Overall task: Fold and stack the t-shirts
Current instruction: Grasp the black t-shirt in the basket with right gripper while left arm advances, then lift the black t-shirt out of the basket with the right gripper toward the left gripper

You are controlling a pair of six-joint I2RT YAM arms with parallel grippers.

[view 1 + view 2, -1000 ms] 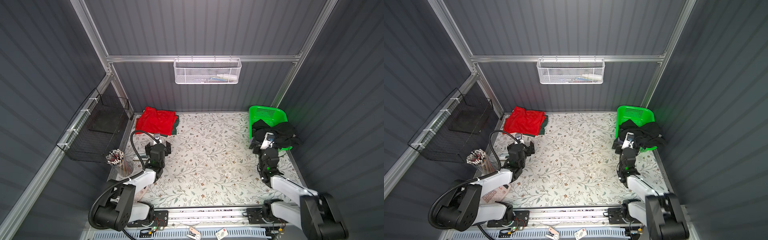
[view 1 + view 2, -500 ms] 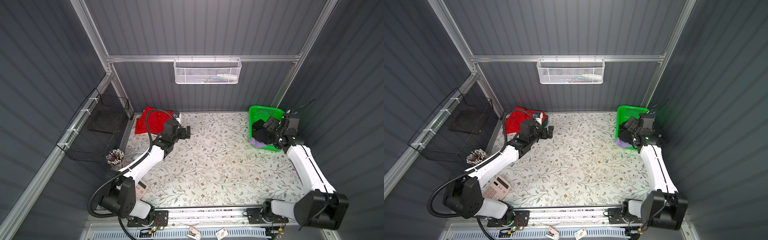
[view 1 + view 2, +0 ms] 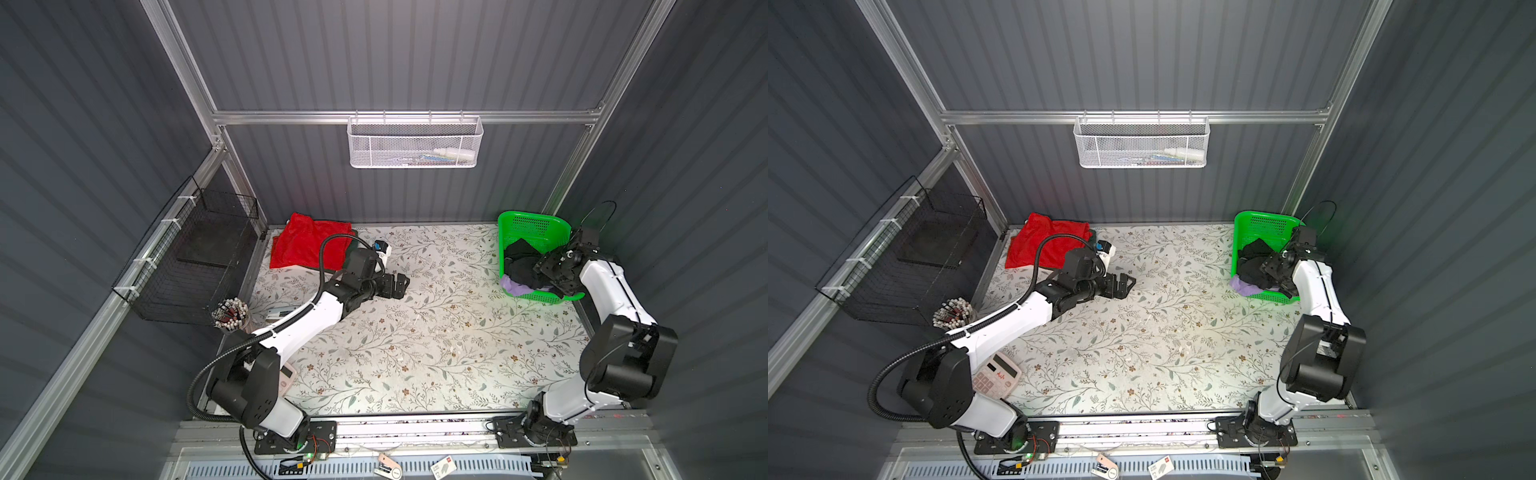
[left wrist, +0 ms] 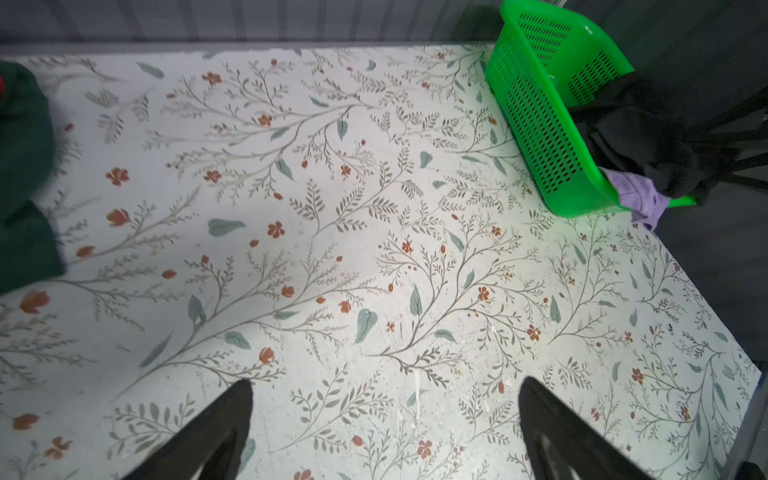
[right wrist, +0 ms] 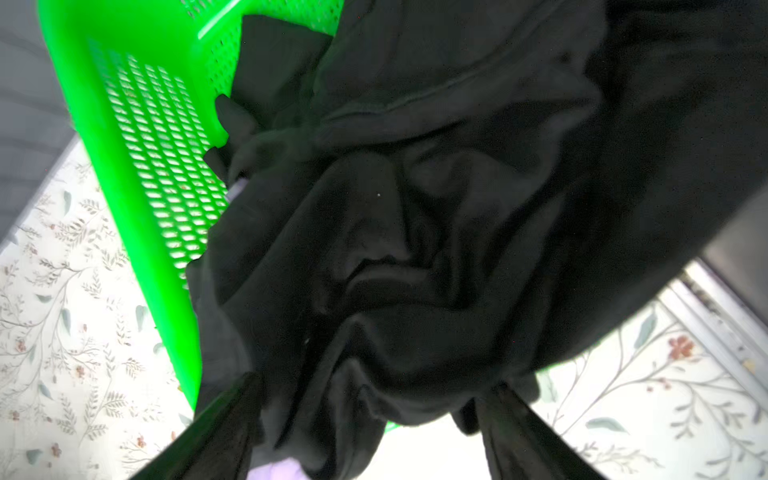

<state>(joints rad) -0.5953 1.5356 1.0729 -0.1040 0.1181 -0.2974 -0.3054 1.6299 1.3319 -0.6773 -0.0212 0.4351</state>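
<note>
Right wrist view: black t-shirt [image 5: 415, 232] fills green basket [image 5: 137, 145], lavender t-shirt [image 5: 278, 467] beneath.

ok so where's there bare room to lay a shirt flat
The floral mat is bare between the left gripper and the green basket, and across the near half. Crowded: the far-left corner with the red t-shirt, and the basket, heaped with the black t-shirt at the right gripper.
</note>
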